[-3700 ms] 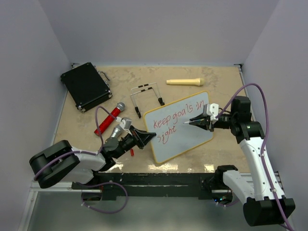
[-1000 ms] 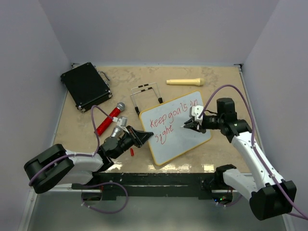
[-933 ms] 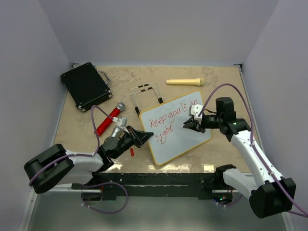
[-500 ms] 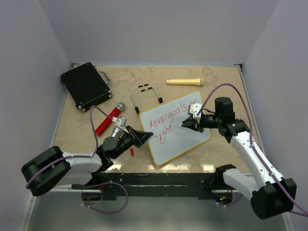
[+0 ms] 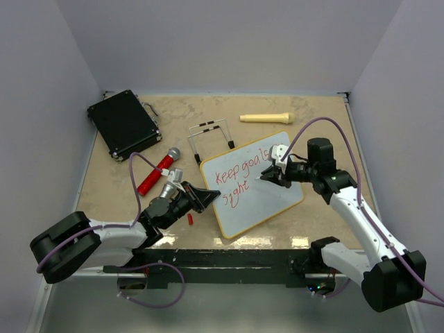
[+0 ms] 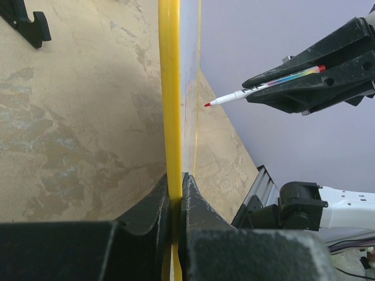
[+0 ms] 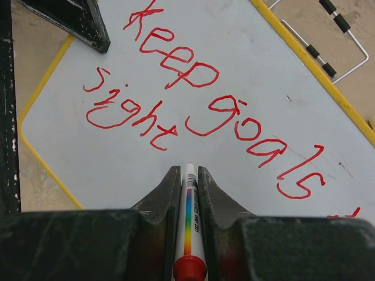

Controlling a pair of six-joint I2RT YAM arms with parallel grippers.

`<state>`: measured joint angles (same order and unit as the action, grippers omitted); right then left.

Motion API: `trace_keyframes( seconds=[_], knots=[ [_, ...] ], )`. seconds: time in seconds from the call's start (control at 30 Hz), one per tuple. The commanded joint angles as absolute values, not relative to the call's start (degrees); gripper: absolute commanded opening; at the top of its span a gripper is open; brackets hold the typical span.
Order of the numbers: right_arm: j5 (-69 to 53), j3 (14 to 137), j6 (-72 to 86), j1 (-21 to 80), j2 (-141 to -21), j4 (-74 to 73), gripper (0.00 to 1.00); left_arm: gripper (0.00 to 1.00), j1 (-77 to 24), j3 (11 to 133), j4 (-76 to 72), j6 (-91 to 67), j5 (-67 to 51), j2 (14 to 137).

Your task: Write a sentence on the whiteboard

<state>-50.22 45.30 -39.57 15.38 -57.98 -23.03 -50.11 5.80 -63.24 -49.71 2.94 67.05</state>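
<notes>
Sentence: two red lines on whiteboard, middle of desk, looks finished. Right hand clamped on marker, tip just off whiteboard, right of "sight". Left hand pinched on whiteboard's near-left edge. Advice: lift tip straight away, no stray stroke; hold edge firm.

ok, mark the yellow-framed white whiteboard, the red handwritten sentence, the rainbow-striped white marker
Yellow-framed white whiteboard (image 5: 267,198): top view, bare lower-right surface.
Red handwritten sentence (image 7: 190,73): right wrist view, the word Keep.
Rainbow-striped white marker (image 6: 246,93): left wrist view, white barrel near tip.
</notes>
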Motion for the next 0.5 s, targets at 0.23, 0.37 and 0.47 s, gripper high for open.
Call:
trace_keyframes(
  seconds=[0.23, 0.37, 0.47],
  knots=[
    [-43.2, 45.3, -32.3, 17.5, -58.2, -13.8, 0.0, 0.0, -50.0, 6.9, -67.1, -46.2, 4.1, 66.3],
    [-40.7, 45.1, -31.6, 17.8, -58.7, -13.0, 0.0, 0.0, -49.9, 7.0, -67.2, -46.2, 4.1, 66.6],
    [-40.4, 45.2, -31.5, 18.4, -59.7, -13.2, 0.0, 0.0, -49.9, 7.2, -67.7, -46.1, 3.9, 67.1]
  ],
)
